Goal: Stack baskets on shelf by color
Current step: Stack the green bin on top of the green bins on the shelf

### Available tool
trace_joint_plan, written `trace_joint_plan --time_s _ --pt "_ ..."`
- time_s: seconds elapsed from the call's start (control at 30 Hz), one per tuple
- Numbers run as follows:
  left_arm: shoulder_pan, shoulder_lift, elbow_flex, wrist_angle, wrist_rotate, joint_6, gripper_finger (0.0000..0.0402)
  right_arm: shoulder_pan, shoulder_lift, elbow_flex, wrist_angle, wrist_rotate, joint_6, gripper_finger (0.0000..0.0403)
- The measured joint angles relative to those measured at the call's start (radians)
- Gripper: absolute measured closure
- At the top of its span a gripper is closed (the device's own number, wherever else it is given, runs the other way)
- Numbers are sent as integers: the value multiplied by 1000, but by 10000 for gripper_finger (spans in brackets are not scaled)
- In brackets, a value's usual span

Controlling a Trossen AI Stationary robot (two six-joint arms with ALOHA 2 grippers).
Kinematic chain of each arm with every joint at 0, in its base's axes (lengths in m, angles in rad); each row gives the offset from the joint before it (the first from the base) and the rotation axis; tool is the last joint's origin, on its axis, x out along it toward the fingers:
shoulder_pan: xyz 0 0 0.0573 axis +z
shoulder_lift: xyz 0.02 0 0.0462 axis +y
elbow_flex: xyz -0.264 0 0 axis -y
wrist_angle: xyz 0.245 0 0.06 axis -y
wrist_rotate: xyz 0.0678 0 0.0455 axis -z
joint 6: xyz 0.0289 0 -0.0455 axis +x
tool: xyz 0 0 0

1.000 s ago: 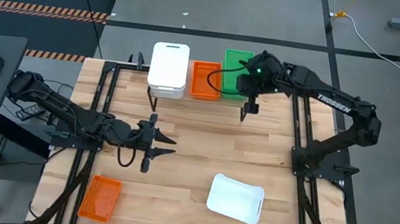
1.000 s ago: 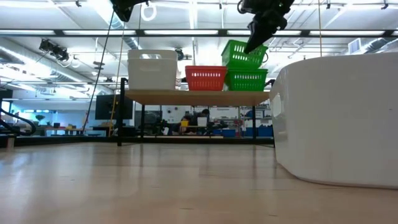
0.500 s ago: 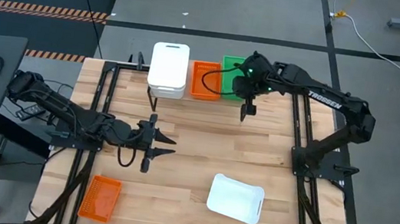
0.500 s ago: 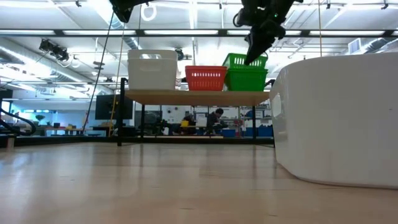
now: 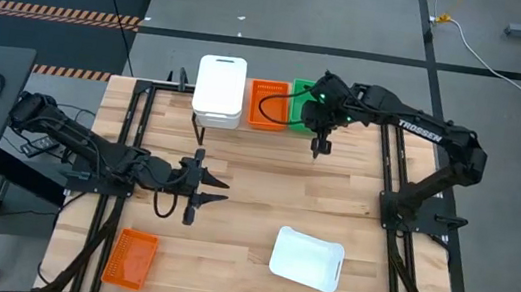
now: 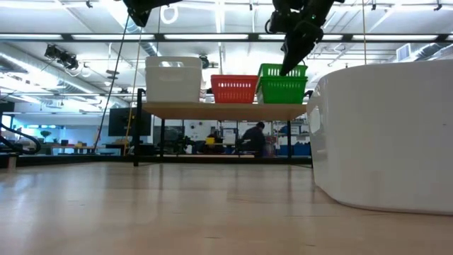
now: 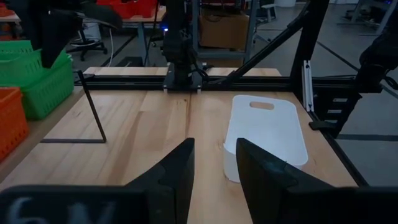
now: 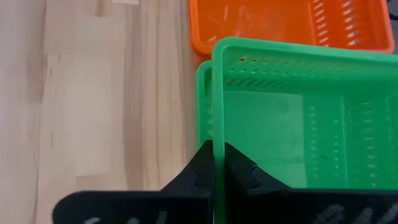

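On the shelf (image 6: 219, 108) at the table's far edge stand a white basket stack (image 5: 219, 90), an orange basket (image 5: 268, 104) and two green baskets (image 5: 302, 96), one nested in the other. My right gripper (image 5: 317, 138) is shut on the upper green basket (image 8: 292, 130), at its near end. My left gripper (image 5: 210, 188) hovers open over the table's left middle, nothing between its fingers (image 7: 214, 168). A white basket (image 5: 306, 258) and an orange basket (image 5: 130, 255) rest on their bottoms on the table, near the front edge. My right gripper pinches the rim of the upper green basket's near end wall (image 8: 214, 134), one finger inside the basket and one outside. The fingers slant down from above toward the table's left and run along the rim. The basket sits about level, nested in the lower green basket (image 6: 282, 91).
In the low view the white basket (image 6: 382, 134) on the table fills the right foreground. Black frame rails (image 5: 389, 163) run along the table's left and right sides. Bare wood lies between the shelf and the two baskets on the table.
My right gripper has sunk and shifted slightly toward the table's left, rolling a little, still shut on the green basket. The basket, tilted above the lower green one a second ago, has levelled out and dropped into it.
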Motion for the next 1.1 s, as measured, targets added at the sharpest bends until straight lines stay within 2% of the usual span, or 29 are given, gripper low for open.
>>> trace_joint_plan --time_s 0.5,0.73,0.97,1.1 --pt "0 0 0 1 0 0 276 15 -7 0 11 5 45 366" --pt "0 0 0 0 0 -1 276 16 -7 0 12 10 51 325" --pt "0 0 0 -2 0 -1 276 16 -15 0 41 140 52 275" --pt "0 0 0 -7 0 -1 276 17 -32 0 48 129 55 256"
